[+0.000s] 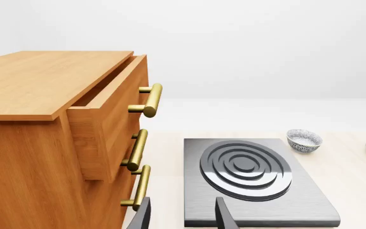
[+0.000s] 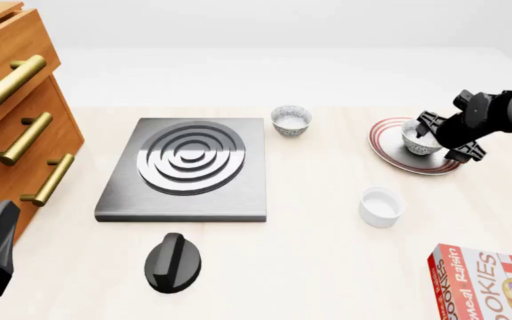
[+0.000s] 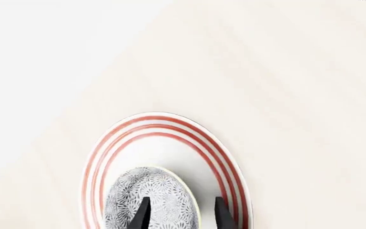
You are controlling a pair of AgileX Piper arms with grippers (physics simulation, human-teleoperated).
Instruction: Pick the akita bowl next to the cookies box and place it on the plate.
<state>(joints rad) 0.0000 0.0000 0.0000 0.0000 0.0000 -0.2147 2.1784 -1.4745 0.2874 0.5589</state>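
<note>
The akita bowl (image 2: 419,139) sits on the plate (image 2: 389,155) at the right of the table; in the right wrist view its speckled inside (image 3: 148,198) shows over the red-ringed plate (image 3: 170,125). My right gripper (image 3: 181,215) is open around the bowl's wall, one finger over the bowl and the other beside it above the plate. The cookies box (image 2: 487,283) lies at the near right corner. My left gripper (image 1: 183,217) hangs open and empty at the near left, next to the cabinet.
A second speckled bowl (image 2: 291,120) stands by the back right corner of the grey stove plate (image 2: 185,167). A white cup (image 2: 381,206) is in front of the plate. A black knob (image 2: 173,262) lies near the front. The wooden cabinet (image 2: 16,113) has its top drawer (image 1: 110,114) pulled out.
</note>
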